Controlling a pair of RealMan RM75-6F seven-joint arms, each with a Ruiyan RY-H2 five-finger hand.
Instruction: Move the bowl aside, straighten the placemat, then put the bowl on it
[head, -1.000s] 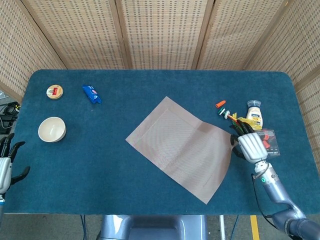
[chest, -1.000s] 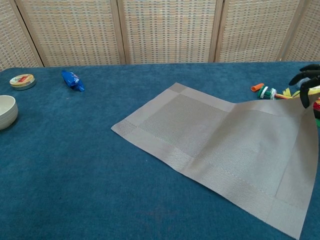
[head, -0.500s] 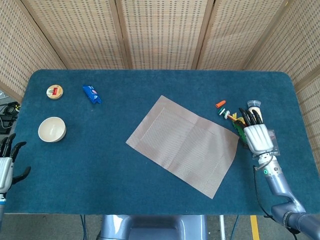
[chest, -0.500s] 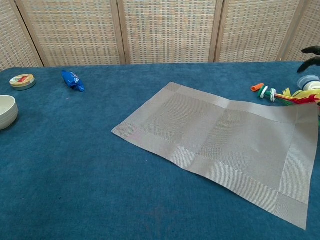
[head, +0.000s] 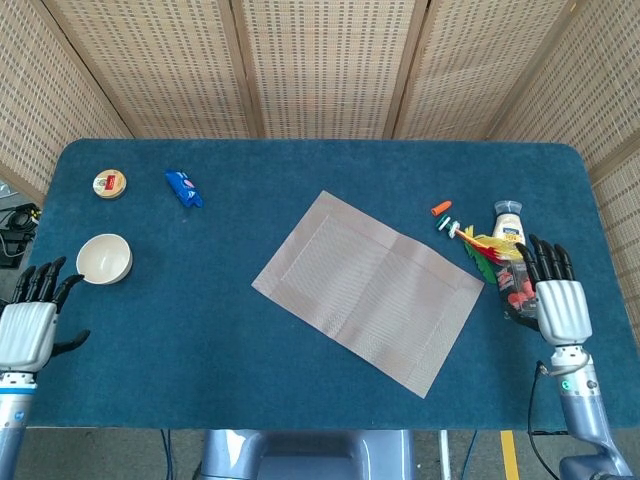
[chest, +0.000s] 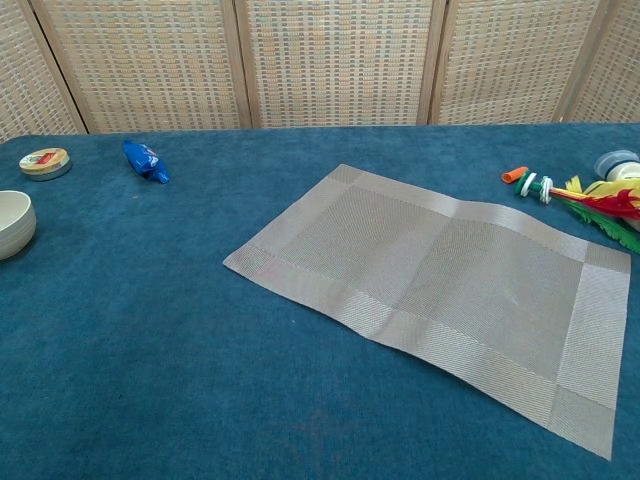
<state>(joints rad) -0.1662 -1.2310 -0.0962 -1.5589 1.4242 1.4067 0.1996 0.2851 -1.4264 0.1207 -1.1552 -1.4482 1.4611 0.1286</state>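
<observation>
right hand (head: 558, 305): fingers spread, empty, beside placemat (head: 368, 289)
left hand (head: 28, 325): spread, empty, near bowl (head: 104, 258)

A staged robot test area, like a lab rather than a home. A table (head: 300, 160) covered in dark blue carpet-like cloth is closed in behind by folding woven rattan screens (head: 320, 65) in wooden frames. Cables (head: 15, 230) trail at the table's left edge. Scattered household props lie on it: a small round tin (head: 109, 183), a blue wrapped packet (head: 183, 188), a feathered toy (head: 480, 243).
</observation>
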